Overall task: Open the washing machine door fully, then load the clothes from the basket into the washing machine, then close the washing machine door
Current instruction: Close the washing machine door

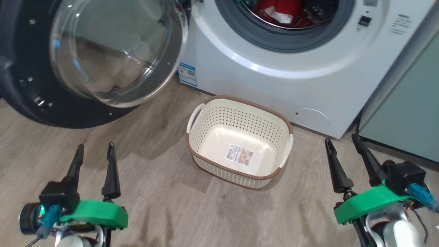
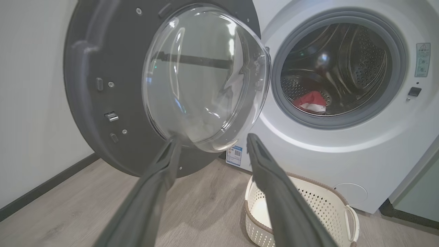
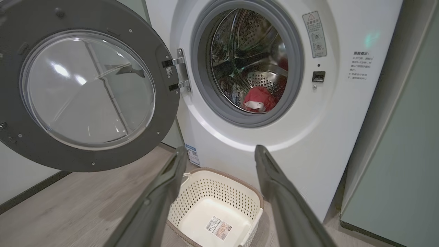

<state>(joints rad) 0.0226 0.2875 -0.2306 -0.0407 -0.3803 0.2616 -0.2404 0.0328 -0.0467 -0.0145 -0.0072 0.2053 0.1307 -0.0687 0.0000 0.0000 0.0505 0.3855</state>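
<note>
While the door (image 1: 116,51) hangs wide open left of the washer (image 1: 260,79), the clothes (image 1: 277,10) lie inside its drum and the basket (image 1: 240,101) stands empty on the floor just before it. Farther out from the washer, the left gripper (image 1: 95,145) and right gripper (image 1: 341,139) gape wide, holding nothing.

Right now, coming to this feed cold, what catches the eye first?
The washing machine door stands wide open at upper left. Red clothes lie in the drum at the top, while the basket sits empty on the floor before the washing machine. The left tool and right tool hang open, empty, at the lower corners.
</note>
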